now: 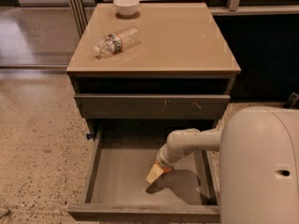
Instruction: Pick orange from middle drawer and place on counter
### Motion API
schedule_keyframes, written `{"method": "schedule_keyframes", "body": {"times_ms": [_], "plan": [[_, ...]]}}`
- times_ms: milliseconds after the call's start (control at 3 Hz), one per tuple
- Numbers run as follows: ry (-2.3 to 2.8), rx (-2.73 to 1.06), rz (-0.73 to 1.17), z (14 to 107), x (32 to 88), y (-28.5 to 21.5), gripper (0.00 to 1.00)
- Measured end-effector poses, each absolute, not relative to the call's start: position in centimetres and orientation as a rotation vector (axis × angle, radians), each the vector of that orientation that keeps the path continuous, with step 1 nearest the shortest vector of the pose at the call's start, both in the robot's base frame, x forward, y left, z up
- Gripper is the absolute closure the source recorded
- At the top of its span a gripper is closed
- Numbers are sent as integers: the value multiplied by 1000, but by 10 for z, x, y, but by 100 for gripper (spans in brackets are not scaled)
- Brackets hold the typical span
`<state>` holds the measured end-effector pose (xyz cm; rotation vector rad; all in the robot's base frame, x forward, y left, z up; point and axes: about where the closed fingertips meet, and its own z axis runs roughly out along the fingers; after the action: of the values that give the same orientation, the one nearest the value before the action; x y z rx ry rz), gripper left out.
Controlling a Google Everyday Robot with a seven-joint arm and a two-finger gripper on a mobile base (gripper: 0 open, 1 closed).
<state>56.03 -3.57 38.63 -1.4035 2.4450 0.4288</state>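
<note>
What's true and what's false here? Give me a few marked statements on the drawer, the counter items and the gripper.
1. The gripper is down inside the open middle drawer. True.
2. The white bowl sits in that drawer. False: it stands on the counter, near the far edge.
3. The plastic bottle lies on its side on the counter. True.
4. The scratched drawer front is pulled out. False: it is shut, just above the open drawer.
</note>
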Motion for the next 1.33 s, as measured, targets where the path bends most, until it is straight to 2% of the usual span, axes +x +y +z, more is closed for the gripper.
{"method": "schedule_keyframes", "body": {"times_ms": [667,1000,1333], "plan": [[2478,-1396,423,378,556,-42,0],[2478,-1396,423,378,556,-42,19],[2478,-1396,423,378,556,-42,42]]}}
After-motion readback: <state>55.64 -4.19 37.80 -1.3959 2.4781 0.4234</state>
